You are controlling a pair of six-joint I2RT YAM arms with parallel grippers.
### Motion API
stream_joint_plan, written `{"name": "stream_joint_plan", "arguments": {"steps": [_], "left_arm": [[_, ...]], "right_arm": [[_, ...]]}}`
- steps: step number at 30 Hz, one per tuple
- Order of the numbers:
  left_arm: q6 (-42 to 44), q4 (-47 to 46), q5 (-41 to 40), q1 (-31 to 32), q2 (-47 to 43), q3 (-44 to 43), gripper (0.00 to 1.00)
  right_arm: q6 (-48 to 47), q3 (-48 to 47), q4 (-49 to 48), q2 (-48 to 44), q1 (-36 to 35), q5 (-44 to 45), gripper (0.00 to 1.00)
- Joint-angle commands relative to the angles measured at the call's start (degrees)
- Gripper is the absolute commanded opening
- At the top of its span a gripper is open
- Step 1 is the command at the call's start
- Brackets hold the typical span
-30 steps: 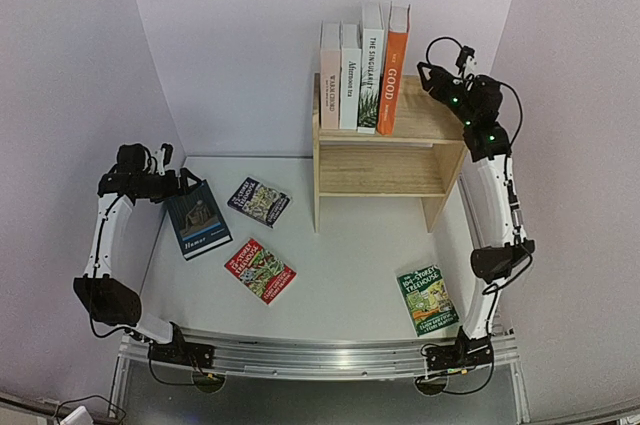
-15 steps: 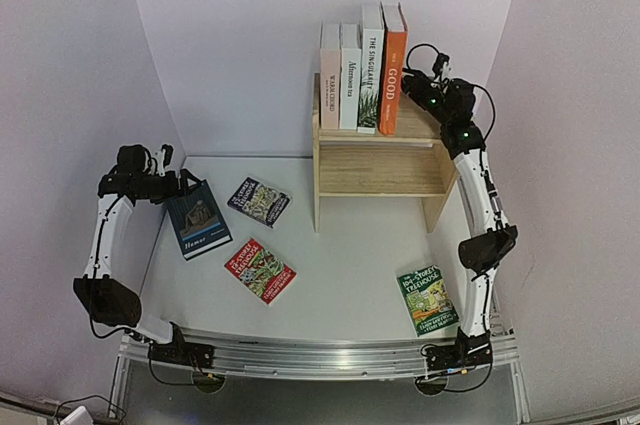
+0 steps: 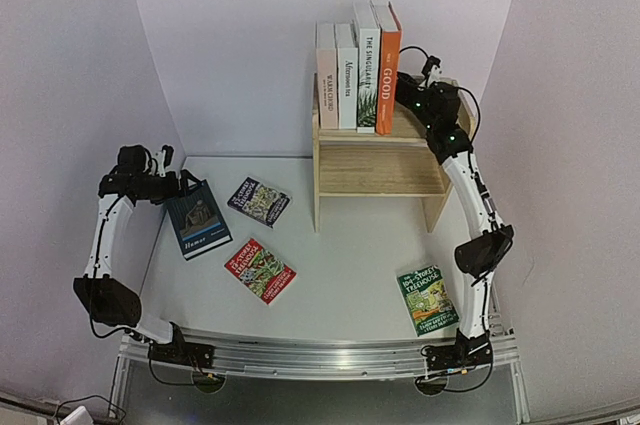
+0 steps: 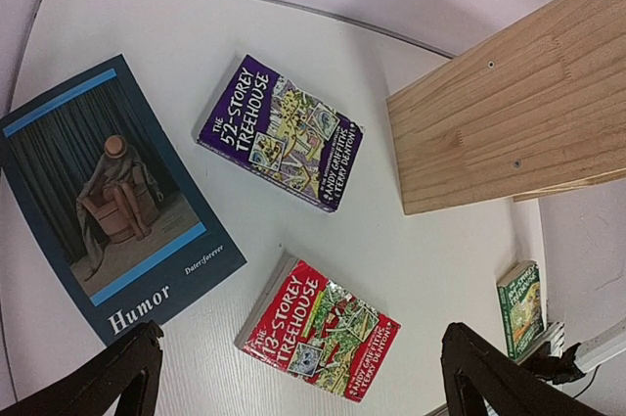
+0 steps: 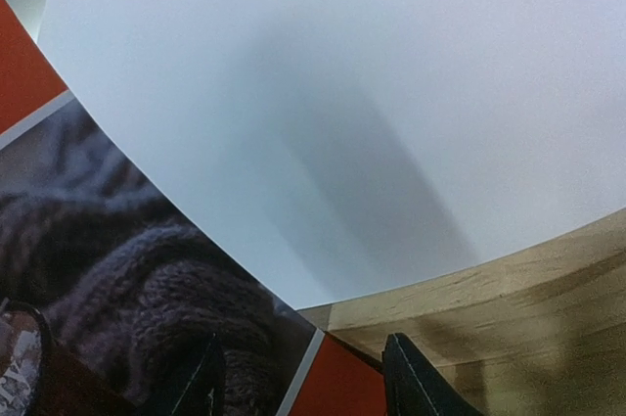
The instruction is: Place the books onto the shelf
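From above, the shelf stands at upper centre of the white bench, against the back wall. Four books stand upright on its top board: a pale pink book, a white book, the palm-leaf book and the orange "GOOD" book at the right end of the row. The right tool sits just right of the orange book's cover, low over the top board. At left, the left tool hovers at the upper edge of the dark blue "Humor" book, which lies flat. The purple Treehouse book lies right of it, the red Treehouse book below that, and the green Treehouse book at lower right. In the left wrist view the fingertips are spread wide over those four flat books, holding nothing. In the right wrist view the two fingertips stand part-way apart, one before the orange book's knit-pictured cover and one over the wood; whether they touch the cover I cannot tell.
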State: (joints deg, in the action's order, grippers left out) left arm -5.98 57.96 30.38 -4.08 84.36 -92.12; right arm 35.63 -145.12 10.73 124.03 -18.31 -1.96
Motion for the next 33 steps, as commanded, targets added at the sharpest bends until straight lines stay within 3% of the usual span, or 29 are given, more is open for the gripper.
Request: {"name": "stream_joint_plan", "arguments": {"steps": [1,33], "left_arm": [[0.7,-1.2,0.4,0.1,-1.7,0.4,1.00],[0.6,-1.3,0.8,0.1,-2.2,1.2,1.00]], "right_arm": [[-6.6,4.0,-0.6,-5.6,-4.8,7.5,0.53],[-13.8,12.7,-0.6,-14.4,-4.8,17.6,0.58]]}}
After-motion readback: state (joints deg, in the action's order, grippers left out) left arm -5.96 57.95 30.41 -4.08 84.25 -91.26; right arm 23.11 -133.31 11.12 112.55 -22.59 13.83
